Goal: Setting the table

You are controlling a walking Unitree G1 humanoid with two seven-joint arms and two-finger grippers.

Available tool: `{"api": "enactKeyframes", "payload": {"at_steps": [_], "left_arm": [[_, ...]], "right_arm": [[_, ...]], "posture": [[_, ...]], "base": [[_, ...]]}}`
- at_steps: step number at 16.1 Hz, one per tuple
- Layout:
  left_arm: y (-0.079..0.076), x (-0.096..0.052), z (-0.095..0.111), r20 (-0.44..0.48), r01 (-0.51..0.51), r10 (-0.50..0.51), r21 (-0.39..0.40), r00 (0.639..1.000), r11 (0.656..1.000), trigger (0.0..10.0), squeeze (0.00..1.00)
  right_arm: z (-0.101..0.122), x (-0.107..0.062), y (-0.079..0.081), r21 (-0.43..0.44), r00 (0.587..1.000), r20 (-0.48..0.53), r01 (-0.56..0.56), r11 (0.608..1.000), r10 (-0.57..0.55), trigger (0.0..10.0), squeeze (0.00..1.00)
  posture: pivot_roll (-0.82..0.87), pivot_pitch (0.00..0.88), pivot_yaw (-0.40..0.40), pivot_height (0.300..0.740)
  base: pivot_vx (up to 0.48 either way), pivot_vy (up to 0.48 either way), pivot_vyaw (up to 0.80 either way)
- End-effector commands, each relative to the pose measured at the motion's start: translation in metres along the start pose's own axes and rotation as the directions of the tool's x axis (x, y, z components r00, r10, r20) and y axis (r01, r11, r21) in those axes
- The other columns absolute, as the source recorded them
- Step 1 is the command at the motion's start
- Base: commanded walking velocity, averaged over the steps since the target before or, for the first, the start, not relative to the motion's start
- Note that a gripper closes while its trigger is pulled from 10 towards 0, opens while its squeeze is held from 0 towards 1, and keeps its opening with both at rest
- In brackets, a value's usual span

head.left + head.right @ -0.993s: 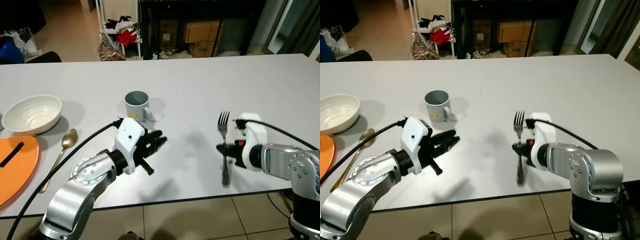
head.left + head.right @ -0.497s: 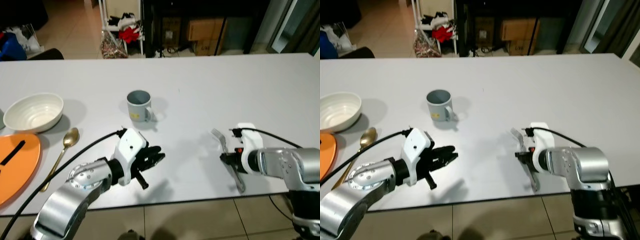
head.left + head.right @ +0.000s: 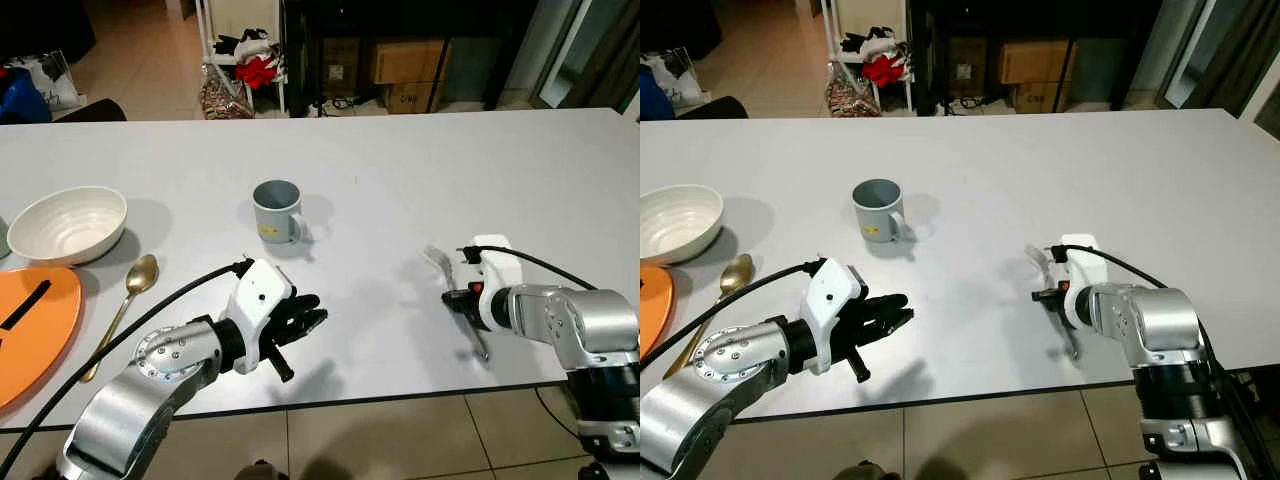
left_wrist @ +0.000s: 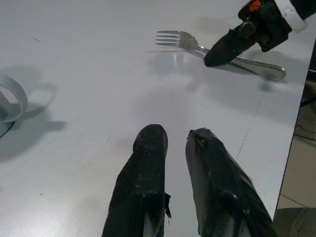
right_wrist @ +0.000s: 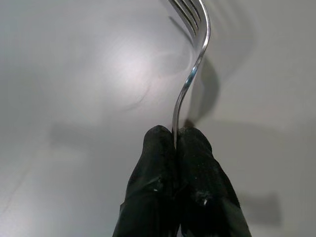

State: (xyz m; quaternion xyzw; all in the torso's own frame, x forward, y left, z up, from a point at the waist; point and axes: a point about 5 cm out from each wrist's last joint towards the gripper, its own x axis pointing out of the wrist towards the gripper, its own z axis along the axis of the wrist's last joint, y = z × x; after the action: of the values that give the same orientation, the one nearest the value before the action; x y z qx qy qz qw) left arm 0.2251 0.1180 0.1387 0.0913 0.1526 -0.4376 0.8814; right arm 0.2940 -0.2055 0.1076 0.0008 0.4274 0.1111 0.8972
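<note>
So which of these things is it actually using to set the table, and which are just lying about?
For the job:
- fork, pinched in the right end effector
- mug
- bowl
- gold spoon
- orange plate
- left end effector, holding nothing

Just lying about:
- cardboard boxes behind the table
- red clothes on a rack

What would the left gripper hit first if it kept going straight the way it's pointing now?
Probably the fork pinched in the right gripper. The left gripper points across bare table toward it; the mug sits off to the side. Depth is uncertain.
</note>
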Motion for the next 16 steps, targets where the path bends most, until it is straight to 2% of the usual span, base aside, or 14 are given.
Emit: {"api": "enactKeyframes", "payload": {"at_steps": [1, 3, 4, 5, 6, 10, 13, 14, 15, 16], "left_arm": [[0.000, 0.000, 0.002, -0.002, 0.008, -0.008, 0.023, 1.000, 1.000, 10.0, 0.00], [0.000, 0.000, 0.003, -0.003, 0.013, -0.013, 0.024, 1.000, 1.000, 10.0, 0.00], [0.000, 0.000, 0.003, -0.003, 0.014, -0.014, 0.024, 1.000, 1.000, 10.0, 0.00], [0.000, 0.001, 0.003, -0.003, 0.015, -0.015, 0.025, 1.000, 1.000, 10.0, 0.00], [0.000, 0.001, 0.003, -0.004, 0.015, -0.015, 0.025, 1.000, 1.000, 10.0, 0.00], [0.000, 0.002, 0.004, 0.004, 0.014, -0.014, 0.027, 1.000, 1.000, 10.0, 0.00], [0.002, -0.001, 0.009, 0.038, -0.008, 0.007, 0.016, 0.999, 1.000, 10.0, 0.00], [0.006, -0.003, 0.016, 0.080, -0.027, 0.027, 0.000, 0.996, 1.000, 10.0, 0.00], [0.007, -0.004, 0.018, 0.094, -0.032, 0.033, -0.004, 0.995, 0.999, 10.0, 0.00], [0.009, -0.006, 0.023, 0.129, -0.058, 0.059, -0.010, 0.990, 0.998, 10.0, 0.00]], "right_arm": [[-0.005, 0.003, -0.008, 0.000, 0.999, -0.033, 0.037, 0.999, -0.037, 10.0, 0.00], [-0.003, 0.007, -0.008, -0.004, 0.999, -0.028, 0.031, 1.000, -0.031, 10.0, 0.00], [-0.003, 0.008, -0.008, -0.006, 0.999, -0.030, 0.023, 1.000, -0.023, 10.0, 0.39], [-0.002, 0.009, -0.007, -0.008, 0.999, -0.033, 0.017, 1.000, -0.018, 10.0, 0.90], [-0.002, 0.010, -0.007, -0.012, 0.999, -0.037, 0.017, 1.000, -0.018, 10.0, 1.00], [0.003, 0.008, -0.011, -0.023, 0.999, -0.018, 0.029, 0.999, -0.030, 10.0, 1.00], [0.018, -0.011, -0.009, -0.061, 0.997, 0.078, 0.036, 0.998, -0.031, 10.0, 1.00], [0.030, -0.031, -0.003, -0.085, 0.981, 0.190, 0.052, 0.995, -0.035, 10.0, 1.00], [0.033, -0.038, -0.001, -0.098, 0.973, 0.226, 0.063, 0.993, -0.040, 10.0, 1.00], [0.041, -0.053, 0.004, -0.137, 0.919, 0.383, 0.159, 0.978, -0.096, 10.0, 1.00]], "posture": [[0.09, 0.000, 0.025, 0.740], [0.09, 0.000, 0.028, 0.740], [0.10, 0.000, 0.028, 0.740], [0.10, 0.000, 0.028, 0.740], [0.10, 0.000, 0.028, 0.740], [0.10, 0.000, 0.025, 0.740], [0.11, 0.000, 0.020, 0.740], [0.11, 0.000, 0.018, 0.740], [0.12, 0.000, 0.017, 0.740], [0.11, 0.000, 0.018, 0.740]], "base": [[0.000, 0.000, 0.00], [0.000, 0.000, 0.00], [0.000, 0.000, 0.00], [0.000, 0.000, 0.00], [0.000, 0.000, 0.00], [0.000, 0.000, 0.00], [0.000, 0.000, 0.00], [0.000, 0.000, 0.00], [0.000, 0.000, 0.00], [0.000, 0.000, 0.00]]}}
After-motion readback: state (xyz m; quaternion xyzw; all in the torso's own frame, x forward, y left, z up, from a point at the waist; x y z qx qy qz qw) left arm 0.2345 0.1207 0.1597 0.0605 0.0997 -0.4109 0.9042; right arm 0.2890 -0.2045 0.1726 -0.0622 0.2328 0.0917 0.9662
